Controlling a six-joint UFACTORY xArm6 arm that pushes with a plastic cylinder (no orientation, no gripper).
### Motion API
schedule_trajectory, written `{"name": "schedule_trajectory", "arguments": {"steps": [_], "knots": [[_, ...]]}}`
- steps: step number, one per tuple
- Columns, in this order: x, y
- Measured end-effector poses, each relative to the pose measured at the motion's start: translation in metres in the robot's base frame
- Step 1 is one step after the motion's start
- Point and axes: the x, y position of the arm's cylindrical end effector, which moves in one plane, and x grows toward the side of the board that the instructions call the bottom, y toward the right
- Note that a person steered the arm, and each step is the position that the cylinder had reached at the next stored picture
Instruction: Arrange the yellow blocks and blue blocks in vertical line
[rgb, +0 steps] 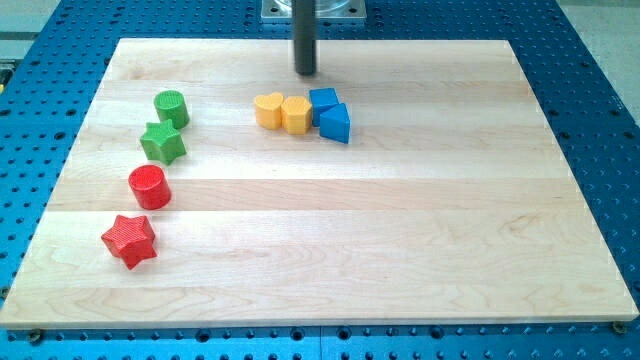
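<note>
A yellow heart block (267, 109) and a yellow hexagon block (296, 114) sit side by side near the board's top middle. A blue cube (323, 102) touches the hexagon's right side. A blue triangular block (336, 124) lies just below and right of the cube. These blocks form a short horizontal cluster. My tip (305, 72) stands just above the cluster, over the gap between the hexagon and the blue cube, apart from them.
A green cylinder (172, 107), a green star (163, 143), a red cylinder (149, 186) and a red star (129, 240) run down the view's left side of the wooden board (400, 250). A blue perforated table (600, 120) surrounds the board.
</note>
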Motion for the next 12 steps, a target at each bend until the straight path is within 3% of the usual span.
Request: {"name": "schedule_trajectory", "arguments": {"steps": [1, 2, 4, 6, 7, 8, 9, 10, 11, 12], "knots": [[-0.001, 0.057], [0.015, 0.052], [0.094, -0.002], [0.137, 0.023], [0.152, -0.006], [0.153, -0.009], [0.128, 0.029], [0.093, 0.005], [0.116, -0.041], [0.129, -0.033]]}}
